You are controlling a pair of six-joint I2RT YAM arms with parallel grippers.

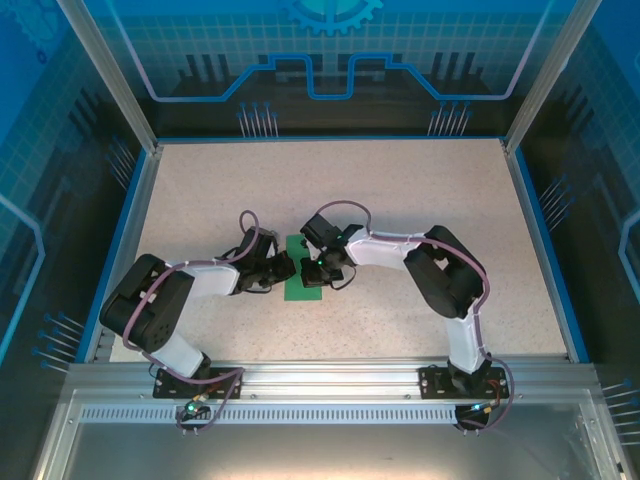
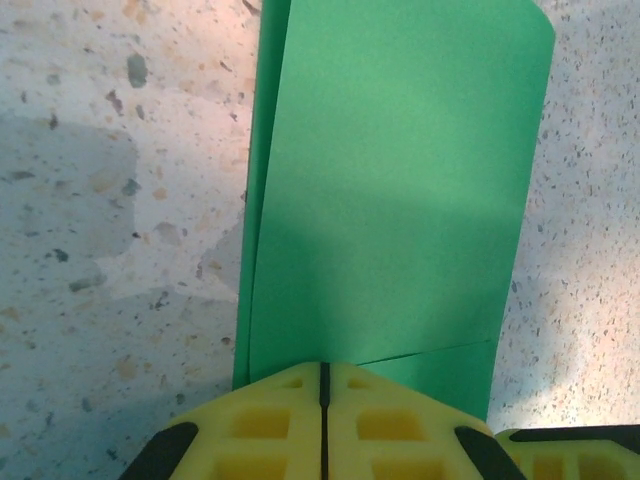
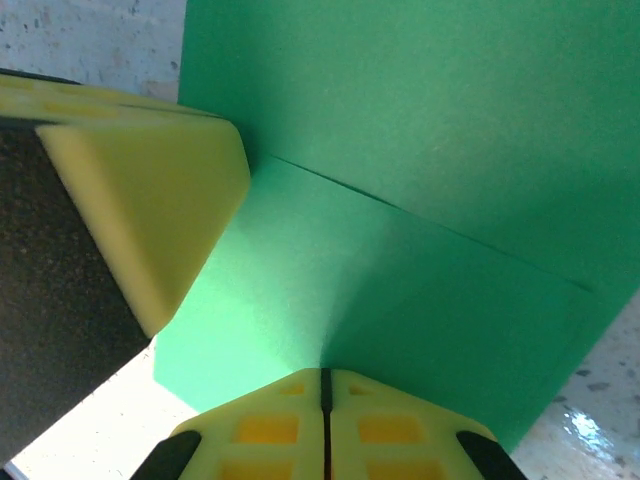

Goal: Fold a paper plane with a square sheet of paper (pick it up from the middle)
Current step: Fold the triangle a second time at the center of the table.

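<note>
Green square sheet of paper lies mid-table, folded to a narrow strip w/ overlapping layers. L gripper: jaws closed tight together, tips at the paper's edge. R gripper: jaws closed too, tips over the paper, just beside L's finger.

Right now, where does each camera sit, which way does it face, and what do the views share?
Top: high behind the robot, facing down on the table; left arm and right arm show.
Left wrist: on the left arm, facing down past the shut left gripper onto the green paper.
Right wrist: on the right arm, facing the paper past the shut right gripper.
Shared: all three see the paper.
</note>
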